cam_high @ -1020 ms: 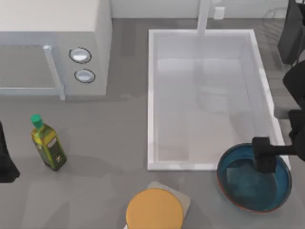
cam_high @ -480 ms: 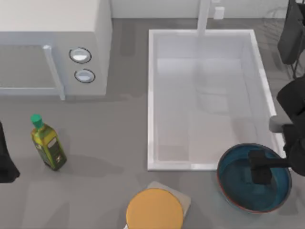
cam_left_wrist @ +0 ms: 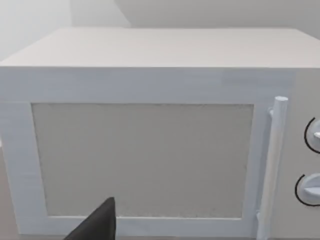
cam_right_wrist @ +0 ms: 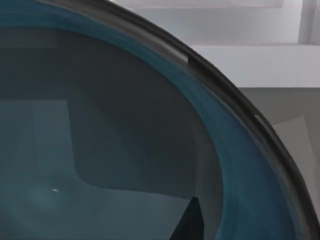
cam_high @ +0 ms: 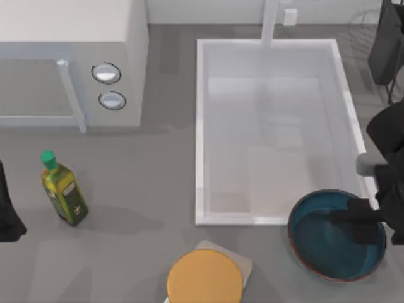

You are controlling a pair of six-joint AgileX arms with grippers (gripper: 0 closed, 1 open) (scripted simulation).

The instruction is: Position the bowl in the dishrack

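The bowl (cam_high: 315,243), glossy teal-blue with a reddish-brown rim, rests on the table at the front right, just before the sink's near right corner. My right gripper (cam_high: 355,223) hangs over the right half of the bowl, close above its inner surface. The right wrist view looks straight into the bowl (cam_right_wrist: 125,150) from very near. The dishrack (cam_high: 385,44), thin dark wires with a dark upright slab, stands at the far right edge behind my right arm. My left arm (cam_high: 7,211) is parked at the left edge.
A big white sink (cam_high: 201,126) with a faucet (cam_high: 270,22) fills the middle right. A white microwave (cam_high: 69,38) (cam_left_wrist: 150,150) sits at the back left. An oil bottle (cam_high: 63,189) stands at the left, and an orange disc (cam_high: 205,278) lies at the front centre.
My right gripper has moved from the bowl's far rim toward the front and right, ending lower over the bowl's inside. The bowl has stayed in place.
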